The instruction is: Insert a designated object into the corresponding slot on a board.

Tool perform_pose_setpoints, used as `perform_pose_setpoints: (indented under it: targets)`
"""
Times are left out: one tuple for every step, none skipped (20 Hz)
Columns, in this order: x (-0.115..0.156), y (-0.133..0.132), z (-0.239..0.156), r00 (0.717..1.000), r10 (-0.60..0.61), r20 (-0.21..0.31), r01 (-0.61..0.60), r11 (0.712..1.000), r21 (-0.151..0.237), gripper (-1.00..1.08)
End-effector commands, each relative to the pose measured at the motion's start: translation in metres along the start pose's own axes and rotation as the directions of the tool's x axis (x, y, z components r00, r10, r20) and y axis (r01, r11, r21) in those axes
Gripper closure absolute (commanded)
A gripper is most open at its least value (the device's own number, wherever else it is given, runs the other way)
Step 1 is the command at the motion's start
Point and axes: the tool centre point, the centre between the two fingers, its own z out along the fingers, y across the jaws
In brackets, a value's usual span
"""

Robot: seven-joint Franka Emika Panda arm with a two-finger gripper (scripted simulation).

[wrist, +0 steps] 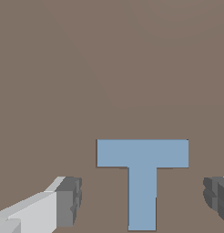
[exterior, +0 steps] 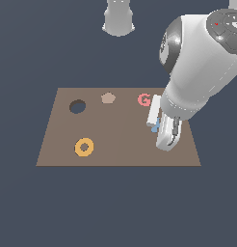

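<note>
The light-blue T-shaped block (wrist: 142,173) lies flat in its slot in the right part of the brown board (exterior: 115,140). In the exterior view only a sliver of it (exterior: 155,126) shows under the arm. My gripper (wrist: 143,202) is open and low over the block, with one fingertip (wrist: 68,202) on each side of the T's stem, apart from it. The gripper also shows in the exterior view (exterior: 159,128). The T-shaped slot is in view in the wrist frame, filled by the block.
On the board are a round dark hole (exterior: 77,106), a tan pentagon (exterior: 108,98), a pink letter G (exterior: 144,100) just behind the gripper, and an orange ring (exterior: 84,147). The robot's base (exterior: 118,19) stands behind the board.
</note>
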Motion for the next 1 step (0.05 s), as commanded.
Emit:
perform_pose_setpoints:
  targets:
    - [0.0,0.0,0.0,1.0,0.0,0.0,0.0,1.0,0.0,-0.92]
